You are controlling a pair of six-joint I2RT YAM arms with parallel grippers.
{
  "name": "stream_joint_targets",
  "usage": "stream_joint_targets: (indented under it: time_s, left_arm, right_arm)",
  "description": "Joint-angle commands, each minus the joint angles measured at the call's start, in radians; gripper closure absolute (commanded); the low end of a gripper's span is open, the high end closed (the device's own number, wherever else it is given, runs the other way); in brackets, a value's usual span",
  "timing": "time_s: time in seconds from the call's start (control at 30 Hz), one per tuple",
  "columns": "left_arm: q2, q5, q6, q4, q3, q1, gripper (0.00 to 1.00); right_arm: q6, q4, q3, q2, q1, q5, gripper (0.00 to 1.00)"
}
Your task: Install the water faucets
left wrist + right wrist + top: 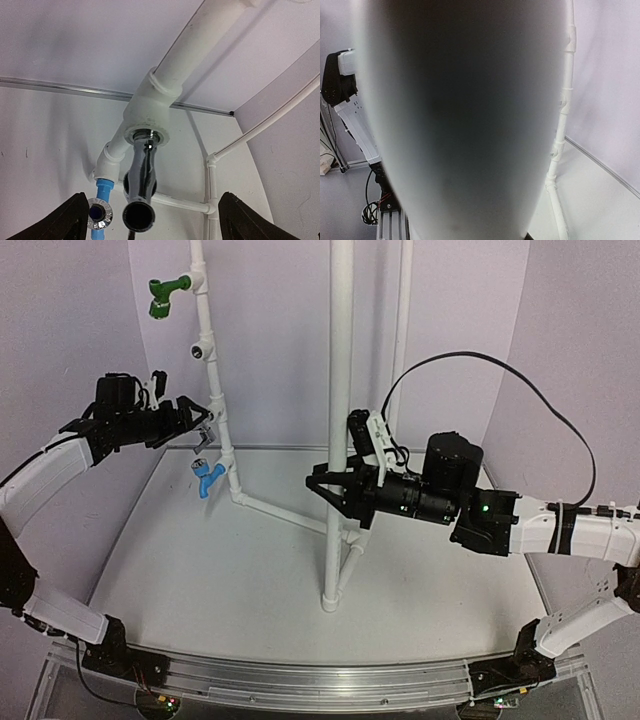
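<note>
Overhead, the left gripper [198,426] stands with its black, wedge-shaped fingers [67,222] spread wide on either side of the chrome faucet [142,175], touching nothing. That faucet, a smooth, mirror-bright metal tube with a dark round mouth, sits in the collar of a matte white plastic tee fitting [147,107] on the slender pipe line [205,315] at the left of the frame. Just beside it, one fitting lower on the same line, the blue faucet [104,190] is also seated; it is glossy plastic with a silvery ribbed ring at its end. Higher up that line a green faucet [165,295] juts out to the left, and between it and the chrome one a tee socket [203,348] shows an open round mouth. The right gripper [340,498] is clamped on the thick upright pipe [340,360] at the centre, and its wrist camera is filled by that blurred grey-white cylinder. All the round white tubing rises from a pale, smooth table [200,580].
</note>
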Motion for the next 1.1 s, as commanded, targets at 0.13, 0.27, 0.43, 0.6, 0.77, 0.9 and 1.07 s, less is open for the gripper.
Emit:
stream_joint_targets:
  time_s: [0.13, 0.27, 0.43, 0.6, 0.77, 0.9, 1.07]
  left_arm:
    - [0.093, -0.204, 0.094, 0.019, 0.028, -0.089, 0.22]
    - [0.130, -0.328, 0.149, 0.006, 0.042, -0.138, 0.33]
    - [0.139, -0.493, 0.210, -0.004, 0.057, -0.172, 0.49]
    - [0.138, -0.595, 0.273, -0.019, 0.072, -0.172, 0.66]
    - [0.134, -0.698, 0.353, -0.036, 0.072, -0.172, 0.74]
    - [0.136, -0.790, 0.398, -0.052, 0.073, -0.176, 0.77]
    - [0.141, -0.894, 0.494, -0.047, 0.056, -0.202, 0.76]
  right_arm:
    - [0.203, 0.016, 0.048, 0.011, 0.025, -0.117, 1.00]
    - [0.202, 0.016, 0.044, 0.007, 0.026, -0.112, 1.00]
    - [0.199, 0.015, 0.039, -0.001, 0.026, -0.106, 1.00]
    - [0.197, 0.015, 0.039, 0.001, 0.027, -0.106, 1.00]
    - [0.198, 0.014, 0.037, 0.001, 0.026, -0.104, 1.00]
    - [0.197, 0.015, 0.036, 0.002, 0.026, -0.101, 1.00]
    - [0.196, 0.015, 0.037, 0.006, 0.027, -0.098, 1.00]
